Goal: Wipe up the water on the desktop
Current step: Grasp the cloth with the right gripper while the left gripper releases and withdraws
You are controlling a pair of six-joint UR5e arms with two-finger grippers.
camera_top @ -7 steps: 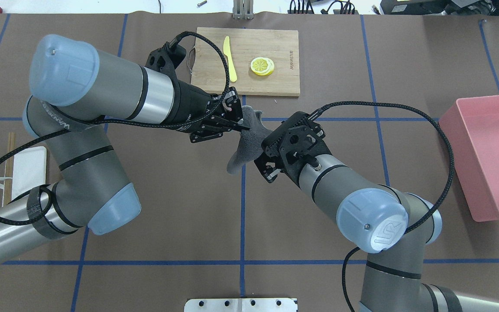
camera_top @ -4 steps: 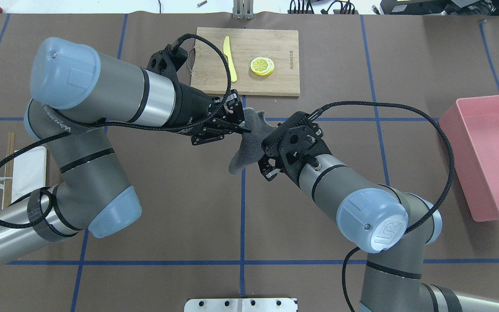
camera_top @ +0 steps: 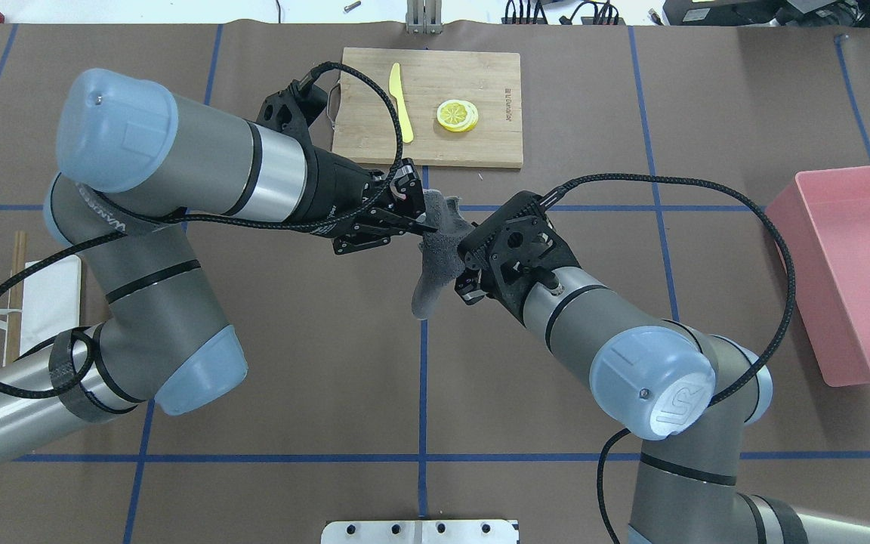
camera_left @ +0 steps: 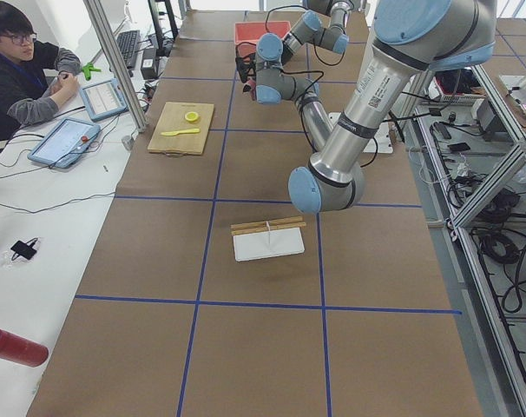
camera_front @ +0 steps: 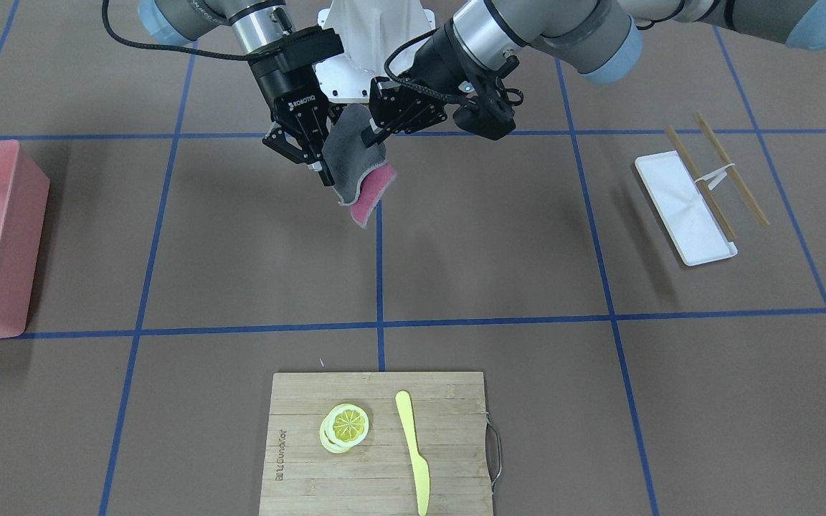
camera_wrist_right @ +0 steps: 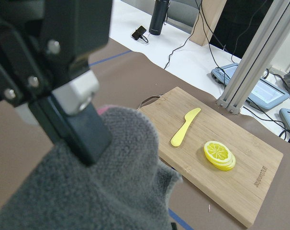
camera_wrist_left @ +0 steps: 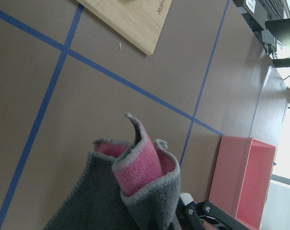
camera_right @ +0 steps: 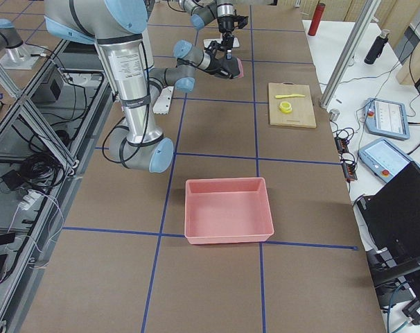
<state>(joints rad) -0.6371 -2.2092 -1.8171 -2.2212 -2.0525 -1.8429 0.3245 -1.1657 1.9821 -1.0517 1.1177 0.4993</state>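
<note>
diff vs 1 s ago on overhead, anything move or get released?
The grey cloth has bunched tighter, and its hanging tail swung toward the right gripper, which edged slightly away from the left gripper. Nothing was let go: the left gripper stays shut and the right one is closing on the cloth, held off the desktop. The cutting board, knife, lemon slices and pink bin are unchanged.

The cloth point(camera_front: 345, 161) looks fuzzy, grey fleece backed with pink; the counter point(camera_front: 513, 236) is matt brown, the cutting board point(camera_front: 449, 430) smooth pale wood, the bin point(camera_front: 29, 251) pink plastic.
</note>
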